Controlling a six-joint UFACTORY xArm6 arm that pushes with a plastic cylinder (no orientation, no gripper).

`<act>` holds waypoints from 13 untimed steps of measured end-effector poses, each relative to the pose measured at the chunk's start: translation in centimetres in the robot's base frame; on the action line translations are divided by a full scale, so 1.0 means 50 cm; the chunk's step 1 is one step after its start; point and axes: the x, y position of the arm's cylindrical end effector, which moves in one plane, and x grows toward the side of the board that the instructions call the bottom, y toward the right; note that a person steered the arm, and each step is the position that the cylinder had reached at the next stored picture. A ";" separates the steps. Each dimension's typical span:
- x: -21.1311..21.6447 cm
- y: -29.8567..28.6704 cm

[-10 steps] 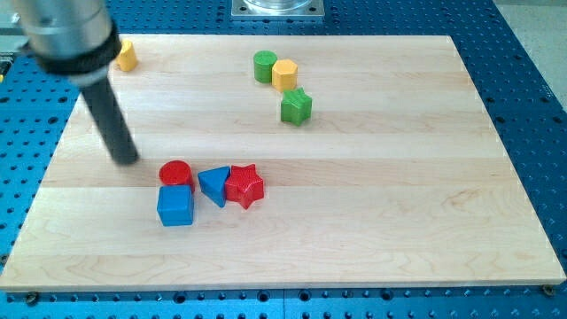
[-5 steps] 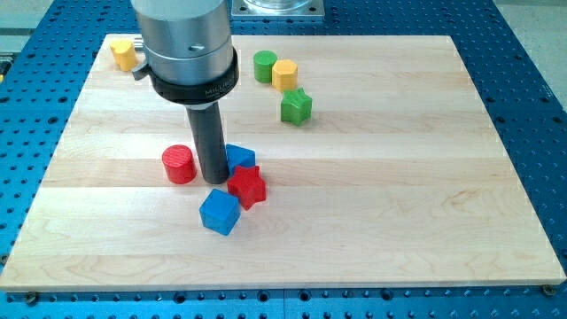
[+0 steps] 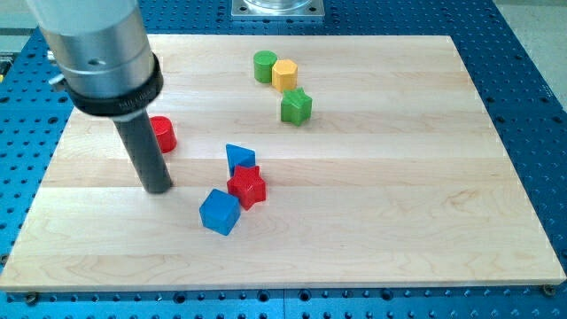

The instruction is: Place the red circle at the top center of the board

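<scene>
Red circle (image 3: 163, 134) sits above my tip (image 3: 159, 188).

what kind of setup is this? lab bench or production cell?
Likely a lab bench: a wooden board sits on a blue perforated table, with toy-like blocks such as the red circle and green star, and my tip pushing.

Likely a robotics lab or test bench: pale wooden board (image 3: 372, 230) laid on a blue perforated metal table (image 3: 532, 106) with a regular grid of mounting holes, a grey metal base plate (image 3: 276, 8) bolted at the view's top, apparently the arm's mount, though mostly cropped.
</scene>
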 end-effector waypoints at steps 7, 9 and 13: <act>-0.493 0.228; -0.241 0.247; -0.354 0.180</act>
